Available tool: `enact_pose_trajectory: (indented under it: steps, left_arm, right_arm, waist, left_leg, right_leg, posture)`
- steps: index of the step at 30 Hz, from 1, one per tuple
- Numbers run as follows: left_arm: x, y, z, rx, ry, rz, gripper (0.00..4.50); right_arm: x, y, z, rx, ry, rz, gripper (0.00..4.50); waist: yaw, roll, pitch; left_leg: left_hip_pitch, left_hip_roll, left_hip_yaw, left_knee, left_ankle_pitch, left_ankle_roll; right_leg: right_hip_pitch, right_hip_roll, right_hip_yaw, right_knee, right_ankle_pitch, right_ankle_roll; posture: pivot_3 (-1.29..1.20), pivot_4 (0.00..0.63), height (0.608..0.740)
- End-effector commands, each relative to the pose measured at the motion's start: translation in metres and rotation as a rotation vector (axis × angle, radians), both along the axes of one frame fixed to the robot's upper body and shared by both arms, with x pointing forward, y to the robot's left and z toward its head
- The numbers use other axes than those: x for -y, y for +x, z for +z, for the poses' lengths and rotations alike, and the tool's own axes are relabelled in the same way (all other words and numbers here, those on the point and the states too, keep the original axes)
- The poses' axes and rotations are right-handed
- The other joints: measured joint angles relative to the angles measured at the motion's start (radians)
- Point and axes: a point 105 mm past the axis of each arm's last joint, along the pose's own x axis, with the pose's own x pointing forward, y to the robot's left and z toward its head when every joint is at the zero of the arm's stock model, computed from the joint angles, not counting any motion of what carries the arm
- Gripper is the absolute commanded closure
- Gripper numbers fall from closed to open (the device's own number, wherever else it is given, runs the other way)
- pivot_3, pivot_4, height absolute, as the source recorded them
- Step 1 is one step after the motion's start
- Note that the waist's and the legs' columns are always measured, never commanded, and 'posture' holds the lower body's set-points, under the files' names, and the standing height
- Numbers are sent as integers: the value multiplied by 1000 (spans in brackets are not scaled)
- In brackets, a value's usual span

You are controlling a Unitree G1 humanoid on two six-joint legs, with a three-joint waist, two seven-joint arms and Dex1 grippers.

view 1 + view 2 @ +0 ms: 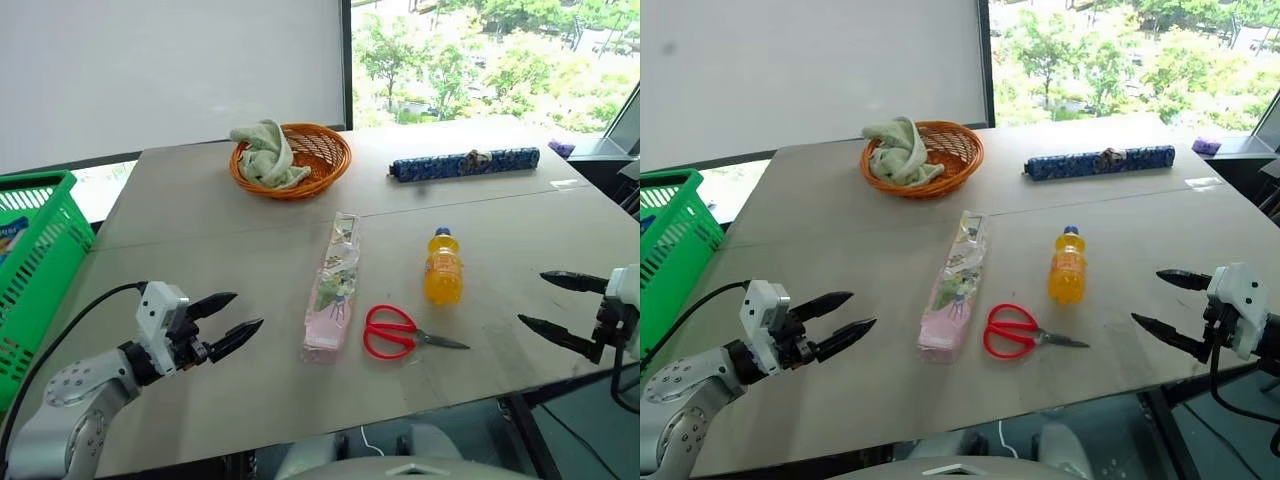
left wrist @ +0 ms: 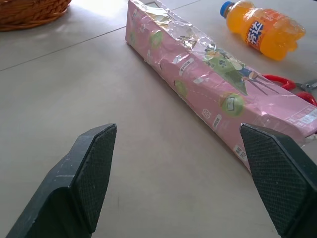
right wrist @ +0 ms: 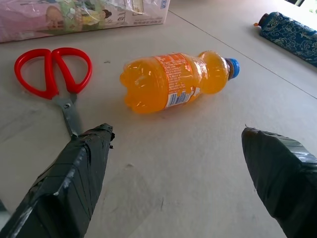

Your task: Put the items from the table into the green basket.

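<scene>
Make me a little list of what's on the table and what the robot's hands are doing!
bottle: lying on the table, orange, blue cap
scissors: red handles, beside the bottle
pink packet: lying flat, mid-table
green basket: at the table's left edge
left gripper: open, holding nothing
right gripper: open, holding nothing

The setting reads as an indoor test room or laboratory space in an office-type building, not a home. A large plain grey-brown bench (image 1: 250,390), built of two panels with a seam between them, stands against a wide window (image 1: 490,60) looking out over treetops, so the room sits on an upper floor. A whiteboard covers the window's left part. The objects laid out are unrelated everyday samples: an orange woven basket (image 1: 310,160), a dark-blue roll (image 1: 465,163), a green basket (image 1: 35,260). A cable (image 1: 1010,440) trails on the floor below the bench.
</scene>
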Motion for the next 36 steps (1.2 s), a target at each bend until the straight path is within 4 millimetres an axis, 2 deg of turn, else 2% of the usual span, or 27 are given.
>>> enact_pose_trajectory:
  steps: [1, 2, 4, 6, 9, 14, 15, 21, 25, 35, 36]
  left_arm:
    - [3, 7, 28, 81, 6, -25, 408]
    - [9, 14, 43, 123, -19, -33, 408]
    - [24, 22, 71, 199, -63, -83, 408]
    - [38, 21, 89, 228, -117, -140, 408]
    - [61, 2, 92, 208, -74, -312, 408]
    - [69, -26, 77, 151, 41, -462, 408]
    - [69, -29, 75, 146, 46, -469, 408]
    - [72, -44, 64, 139, 94, -518, 408]
    - [71, -52, 56, 128, 106, -516, 408]
    - [79, -48, 51, 140, 87, -509, 408]
    - [79, -48, 51, 140, 86, -509, 364]
  right_arm:
    - [-6, 3, 18, 58, -25, 28, 0]
    - [-14, 11, 21, 62, -28, 18, 0]
    - [-39, 17, 39, 57, 85, 45, 0]
    - [-60, 11, 46, -6, 110, 121, 0]
    - [-86, -2, 45, -47, 10, 255, 0]
    - [-110, -17, 34, -189, -8, 392, 0]
    - [-111, -20, 29, -210, -27, 408, 0]
    - [-109, -27, -10, -283, -169, 450, 0]
    - [-104, -28, -24, -280, -196, 438, 0]
    - [-99, -15, -68, -353, -228, 361, 0]
    - [-97, -11, -72, -353, -238, 345, 525]
  waist:
    - [1, 0, 0]
    - [3, -1, 8]
    - [8, 0, 20]
    - [12, 1, 22]
    - [15, 2, 22]
    - [18, -1, 27]
    - [20, -1, 29]
    - [46, -2, 45]
    - [52, -1, 53]
    - [49, -4, 57]
    - [46, -5, 57]
  left_leg:
    - [0, 0, 0, 0, 0, 0]
    - [0, 0, 0, 0, 0, 0]
    - [-1, 1, 0, 0, -1, 0]
    - [-2, 1, 0, 2, -1, -1]
    - [-3, 1, 0, 3, 0, 5]
    - [-10, 1, 0, -2, -1, 6]
    - [-13, 1, 0, -2, 0, 5]
    - [-15, 1, 0, -1, -1, 6]
    - [-15, 1, 0, -1, -1, 6]
    - [-15, 1, -1, 0, -1, 6]
    - [-15, 1, -1, 0, -1, 6]
  right_leg:
    - [0, 0, 0, 0, 0, 0]
    - [0, 0, 0, -1, 0, 0]
    - [0, 0, -1, -1, -1, -3]
    - [-1, 0, -1, 0, -1, -2]
    - [-1, 0, -2, -1, 0, 1]
    - [-7, 0, -1, -7, 0, 1]
    - [-11, 0, -1, -7, 0, 1]
    - [-11, -2, -4, -8, 0, 1]
    - [-11, -2, -4, -8, 0, 1]
    - [-10, -2, -5, -7, 0, 1]
    - [-10, -2, -6, -7, 0, 1]
  posture:
    - [-31, 41, 740]
    - [-31, 41, 740]
    - [-23, 44, 740]
    - [-15, 48, 740]
    - [8, 55, 740]
    - [33, 73, 740]
    - [33, 76, 740]
    - [51, 92, 740]
    - [49, 101, 740]
    - [49, 101, 740]
    - [47, 101, 740]
